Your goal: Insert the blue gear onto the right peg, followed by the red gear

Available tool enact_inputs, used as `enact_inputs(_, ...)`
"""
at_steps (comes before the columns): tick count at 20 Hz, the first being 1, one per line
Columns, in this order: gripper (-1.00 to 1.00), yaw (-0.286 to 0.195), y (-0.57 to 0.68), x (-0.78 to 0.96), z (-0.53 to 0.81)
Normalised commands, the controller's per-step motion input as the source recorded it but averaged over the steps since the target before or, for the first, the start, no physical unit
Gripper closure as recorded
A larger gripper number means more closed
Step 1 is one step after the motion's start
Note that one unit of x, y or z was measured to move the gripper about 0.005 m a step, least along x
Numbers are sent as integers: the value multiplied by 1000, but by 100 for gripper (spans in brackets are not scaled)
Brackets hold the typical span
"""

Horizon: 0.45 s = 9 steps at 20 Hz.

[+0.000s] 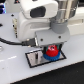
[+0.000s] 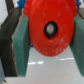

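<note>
On the grey plate (image 1: 35, 59) the blue gear (image 1: 50, 57) already sat, seemingly on the peg. The pincer (image 1: 50, 48) pinched the red gear (image 1: 51, 50) just above it; next, lowering it with its hole centred.

The white tabletop (image 1: 12, 67) carries a grey rectangular plate with a black rim (image 1: 36, 59). From that plate, the tabletop spreads out pale and glossy on every side, catching soft reflections. A thin dark cable (image 1: 11, 43) runs from the gripper above the tabletop, toward the exterior view's left. Past the table's near edge, along the lower right of the exterior view, sits a dark area, too blurred to make out. In the wrist view the tabletop (image 2: 47, 70) shows as a shiny pale surface.
</note>
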Motion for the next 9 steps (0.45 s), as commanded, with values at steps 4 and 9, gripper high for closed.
enact_inputs(4,-100,0,-12,2,373)
enact_inputs(9,-100,0,-17,0,182)
